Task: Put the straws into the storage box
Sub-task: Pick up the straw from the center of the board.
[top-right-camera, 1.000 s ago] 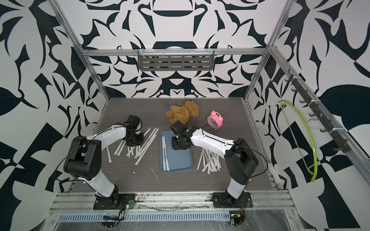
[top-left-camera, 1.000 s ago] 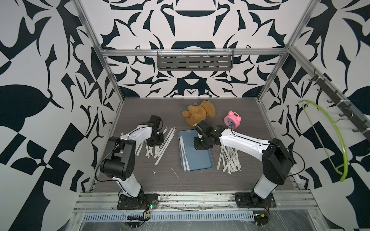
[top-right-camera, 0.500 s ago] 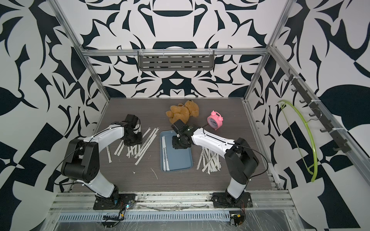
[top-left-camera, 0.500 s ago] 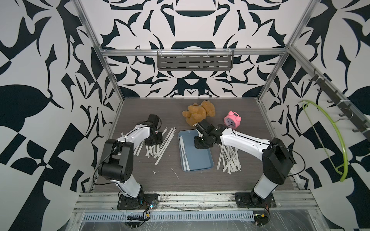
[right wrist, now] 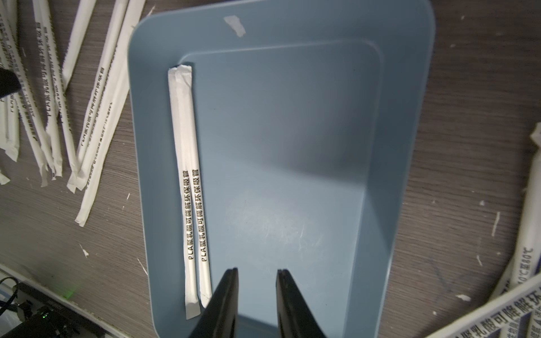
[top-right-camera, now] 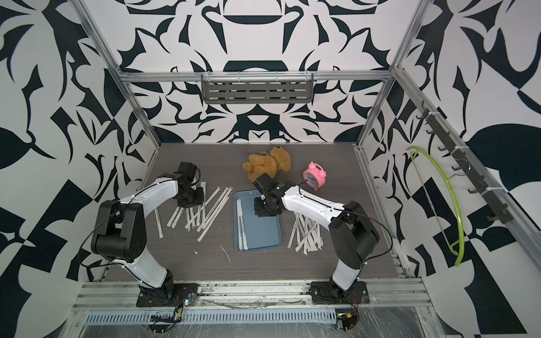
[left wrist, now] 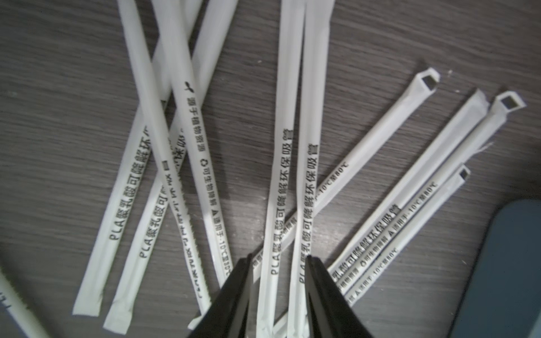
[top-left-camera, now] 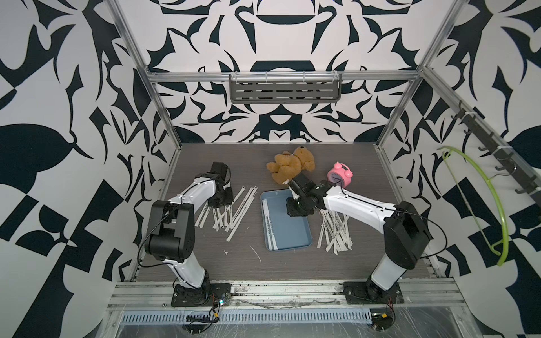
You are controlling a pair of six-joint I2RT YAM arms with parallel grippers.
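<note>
Straws (top-left-camera: 241, 213) are what I am clearing off the table (top-left-camera: 263, 272), and most are lying loose on it: one fan beside my left arm and one crossed heap (top-left-camera: 333, 231) under my right arm, both outside the box (top-left-camera: 292, 234). I am reading that split as deliberate. Each arm is getting a pile within its own reach, and the box is sitting between them so either can drop into it. The bear (top-left-camera: 289, 168) and clock (top-left-camera: 339, 175) are sitting beyond the box, clear of both piles, so I am ignoring them.

The box is lying flat and mostly bare. Two straws (right wrist: 191, 187) are lying inside, side by side along one long wall. I judge lengthwise is the only way they fit, since they are nearly as long as the floor.

I am holding the right gripper (right wrist: 257, 270) over the box's far end, jaws parted with nothing between them: released and empty. I judge its next trip is to its heap.

The left gripper (left wrist: 278, 259) is pointing down into the fan, its jaws standing either side of two parallel straws near their printed ends. They are merely straddling, not pinching yet. Taking a pair near one end is risky, I think, because the far ends may droop or slip.

Small white scraps (top-left-camera: 255, 253) are lying in front of the box, and I am leaving them.
</note>
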